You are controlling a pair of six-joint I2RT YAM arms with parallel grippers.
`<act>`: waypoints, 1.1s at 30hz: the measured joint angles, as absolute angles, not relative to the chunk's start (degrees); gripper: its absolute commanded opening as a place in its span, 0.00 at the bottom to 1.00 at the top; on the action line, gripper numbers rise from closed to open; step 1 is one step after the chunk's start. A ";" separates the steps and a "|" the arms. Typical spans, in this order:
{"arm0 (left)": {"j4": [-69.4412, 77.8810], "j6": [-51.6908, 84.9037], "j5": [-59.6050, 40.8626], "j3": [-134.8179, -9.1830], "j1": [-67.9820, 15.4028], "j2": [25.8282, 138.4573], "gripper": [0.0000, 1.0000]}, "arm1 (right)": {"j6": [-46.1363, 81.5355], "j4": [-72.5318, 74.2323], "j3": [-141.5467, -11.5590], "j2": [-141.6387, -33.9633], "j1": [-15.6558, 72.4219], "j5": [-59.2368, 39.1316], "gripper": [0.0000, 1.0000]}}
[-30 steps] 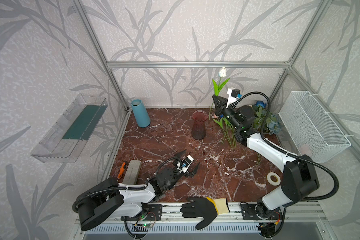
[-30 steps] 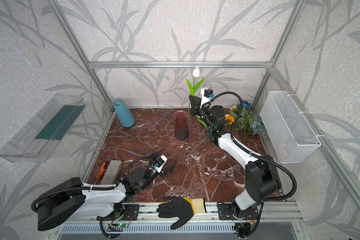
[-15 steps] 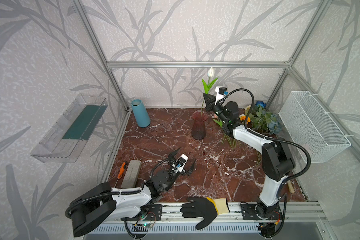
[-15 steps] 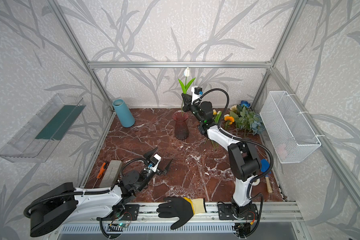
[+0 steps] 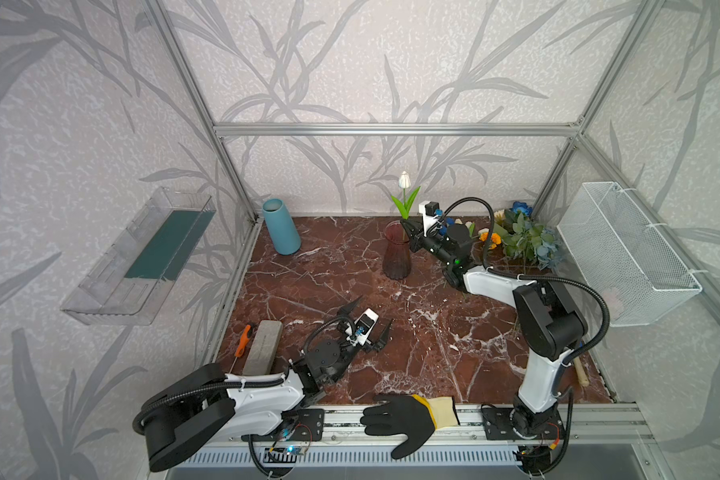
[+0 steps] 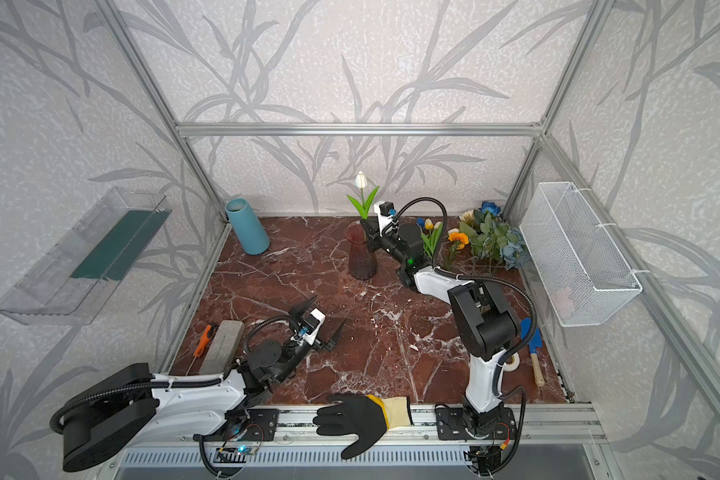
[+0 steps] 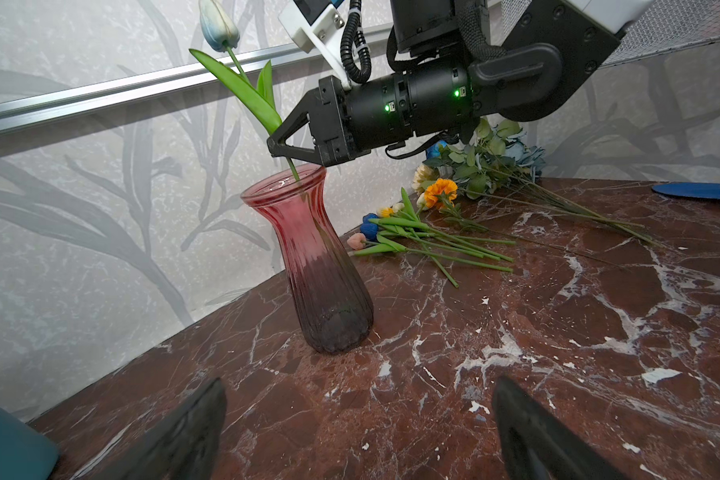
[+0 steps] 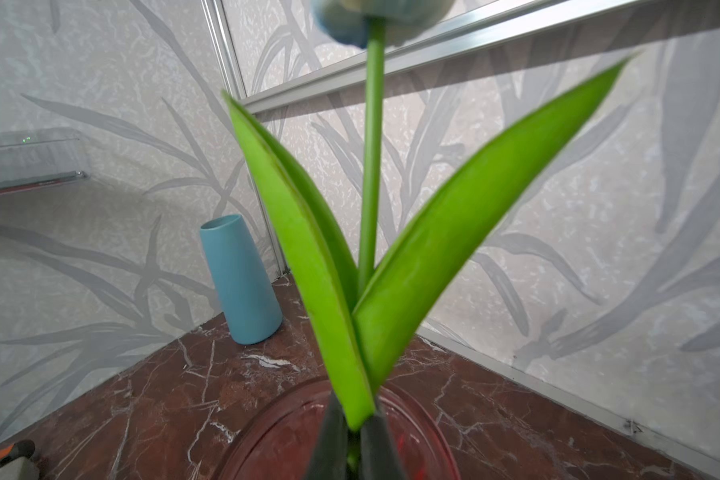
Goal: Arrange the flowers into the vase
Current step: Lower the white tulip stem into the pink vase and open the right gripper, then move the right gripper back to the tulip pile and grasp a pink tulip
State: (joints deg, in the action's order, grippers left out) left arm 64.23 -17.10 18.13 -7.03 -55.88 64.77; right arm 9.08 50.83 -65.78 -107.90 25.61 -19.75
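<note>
Right pincer [image 7: 277,149] is clamped on the green stem of a white tulip [image 7: 219,25], just below its two leaves and right above the mouth of the red glass vase [image 7: 316,257]. The tulip stands nearly upright, leaning slightly, with its stem end dipping past the vase's rim. How deep it reaches is hard to make out through the tinted glass.

In both top views the right arm rises from its base at the front right, bends at the elbow and stretches its forearm towards the back middle of the bench [image 5: 433,332]. Its wrist lies close to level.

The left arm lies low and folded at the front left. The left pincer [image 5: 374,311] has its fingers spread wide apart, holds nothing and points towards the vase over bare bench. In the left wrist view only its two dark fingertips [image 7: 200,415] show, cut off by the frame edge.

The other flowers lie on the bench near the back right corner: small tulips [image 7: 412,237], an orange marigold [image 7: 440,191] and a dusty-blue bunch [image 7: 516,153]. In a top view the right arm covers part of the small tulips [image 5: 470,228].

In the right wrist view the bloom is blurred and cropped at the frame edge, and the leaves [image 8: 454,257] fill much of the view. Only part of the vase's rim [image 8: 267,436] shows there.
</note>
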 measured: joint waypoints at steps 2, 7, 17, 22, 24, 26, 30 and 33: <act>63.88 -17.19 18.13 -7.09 -55.88 64.77 0.99 | 7.86 50.50 -64.84 -106.98 25.61 -20.45 0.16; 63.77 -17.41 17.98 -7.40 -55.88 65.65 0.99 | 5.82 48.77 -63.57 -105.38 25.61 -20.93 0.33; 62.98 -17.72 17.69 -7.79 -55.88 66.06 0.99 | 4.12 42.57 -63.57 -101.49 25.89 -18.48 0.55; 63.22 -17.87 20.47 -7.84 -55.88 66.08 0.99 | 2.35 36.53 -63.64 -98.80 25.93 -16.51 0.64; 62.52 -18.15 21.54 -8.23 -55.86 66.08 0.99 | 1.80 34.81 -63.42 -97.69 25.93 -16.29 0.65; 60.51 -18.28 22.50 -9.39 -55.51 65.84 0.99 | 1.58 33.19 -62.74 -96.03 25.93 -16.10 0.65; 55.44 -17.87 21.76 -12.80 -52.66 65.06 0.99 | 1.56 30.87 -61.84 -92.60 25.93 -15.90 0.65; 51.83 -16.43 19.68 -16.14 -48.21 65.34 0.99 | 1.67 30.11 -61.73 -90.59 25.93 -16.03 0.65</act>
State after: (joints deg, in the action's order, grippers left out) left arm 51.83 -16.43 19.68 -16.14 -48.21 65.34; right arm 1.67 30.11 -61.73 -90.59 25.93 -16.03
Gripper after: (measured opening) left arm 0.990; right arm 0.655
